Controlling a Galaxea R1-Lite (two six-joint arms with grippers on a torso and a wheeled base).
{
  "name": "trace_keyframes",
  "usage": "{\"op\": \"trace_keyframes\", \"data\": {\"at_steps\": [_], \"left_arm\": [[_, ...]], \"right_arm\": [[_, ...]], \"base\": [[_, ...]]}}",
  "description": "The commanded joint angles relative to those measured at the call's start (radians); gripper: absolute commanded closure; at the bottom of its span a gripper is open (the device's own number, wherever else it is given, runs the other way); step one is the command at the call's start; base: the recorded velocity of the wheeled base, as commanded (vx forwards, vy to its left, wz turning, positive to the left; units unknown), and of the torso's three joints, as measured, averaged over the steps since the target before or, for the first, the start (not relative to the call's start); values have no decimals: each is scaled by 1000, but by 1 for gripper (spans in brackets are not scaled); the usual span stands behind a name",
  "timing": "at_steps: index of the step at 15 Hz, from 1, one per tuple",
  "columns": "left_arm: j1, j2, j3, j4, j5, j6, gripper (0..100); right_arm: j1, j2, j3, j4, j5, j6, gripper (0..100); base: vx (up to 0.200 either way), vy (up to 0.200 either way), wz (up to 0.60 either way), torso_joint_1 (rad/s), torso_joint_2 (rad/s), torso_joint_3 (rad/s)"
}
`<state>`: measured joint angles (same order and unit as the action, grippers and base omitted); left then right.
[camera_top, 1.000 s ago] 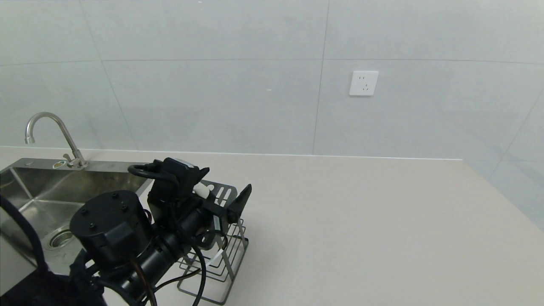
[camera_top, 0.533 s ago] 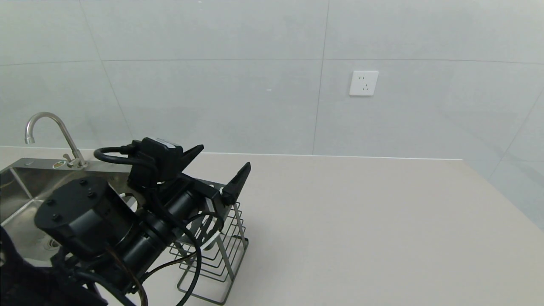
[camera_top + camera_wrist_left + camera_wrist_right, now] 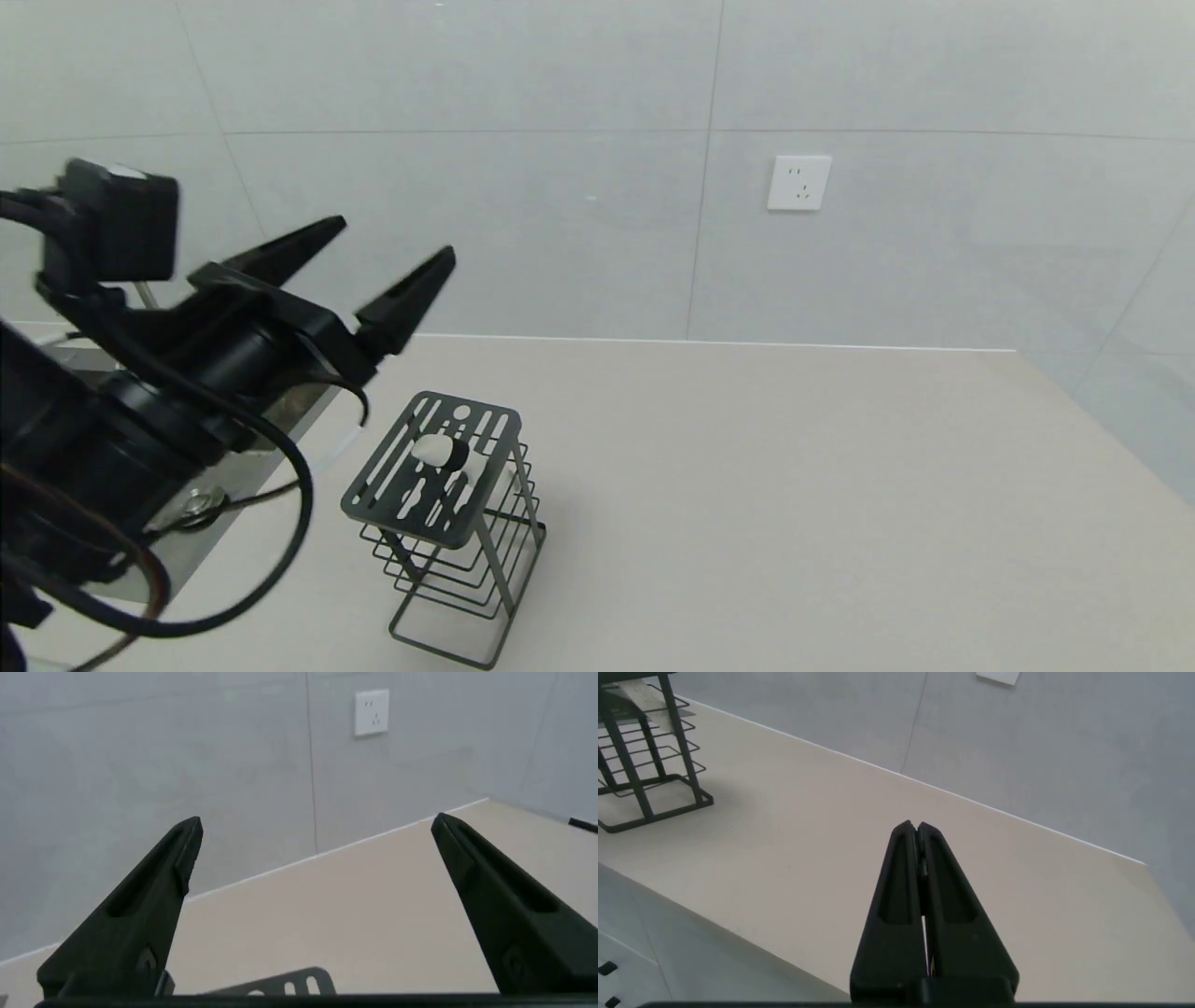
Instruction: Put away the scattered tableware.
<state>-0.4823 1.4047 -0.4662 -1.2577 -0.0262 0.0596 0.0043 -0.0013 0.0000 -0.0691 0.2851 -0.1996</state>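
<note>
The left tool [image 3: 393, 240], spread and empty, has risen to upper left off the black wire rack [image 3: 467, 405], leaving a white-handled utensil [image 3: 431, 450] slotted inside, apparently stowed.

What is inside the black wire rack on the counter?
A white handle sticks up through a slot in the top plate of the rack. The plate covers its lower part, so its kind is unclear.

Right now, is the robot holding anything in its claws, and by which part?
Nothing is held. The left gripper is open and empty; the right gripper is shut on nothing. A white-ended piece of tableware sits in the rack.
</note>
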Motion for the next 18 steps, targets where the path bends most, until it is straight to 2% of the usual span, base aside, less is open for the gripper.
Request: {"op": "trace_keyframes", "data": {"at_steps": [1, 2, 3, 6, 9, 10, 12, 13, 14, 16, 18], "left_arm": [[194, -190, 4, 35, -149, -76, 0], [225, -216, 23, 32, -169, -83, 0], [277, -316, 96, 29, -187, -90, 0], [284, -552, 230, 70, -189, -106, 0], [358, -816, 270, 190, -190, -104, 0], [370, -905, 268, 261, -192, -103, 0], [384, -1043, 267, 399, -195, -78, 0], [375, -1112, 267, 495, -196, -33, 0], [369, -1167, 265, 566, -196, -3, 0], [376, -1239, 265, 667, -186, 6, 0], [415, -1257, 281, 710, -158, 8, 0]], "right_arm": [[0, 1, 0, 2, -26, 0, 100], [0, 1, 0, 2, -27, 0, 100], [0, 1, 0, 2, -29, 0, 100], [0, 1, 0, 2, -29, 0, 100], [0, 1, 0, 2, -29, 0, 100], [0, 1, 0, 2, -29, 0, 100], [0, 1, 0, 2, -29, 0, 100], [0, 1, 0, 2, -29, 0, 100], [0, 1, 0, 2, -29, 2, 100], [0, 1, 0, 2, -29, 0, 100], [0, 1, 0, 2, -29, 0, 100]], "base": [[0, 0, 0, 0, 0, 0], [0, 0, 0, 0, 0, 0], [0, 0, 0, 0, 0, 0], [0, 0, 0, 0, 0, 0], [0, 0, 0, 0, 0, 0], [0, 0, 0, 0, 0, 0], [0, 0, 0, 0, 0, 0], [0, 0, 0, 0, 0, 0], [0, 0, 0, 0, 0, 0], [0, 0, 0, 0, 0, 0], [0, 0, 0, 0, 0, 0]]}}
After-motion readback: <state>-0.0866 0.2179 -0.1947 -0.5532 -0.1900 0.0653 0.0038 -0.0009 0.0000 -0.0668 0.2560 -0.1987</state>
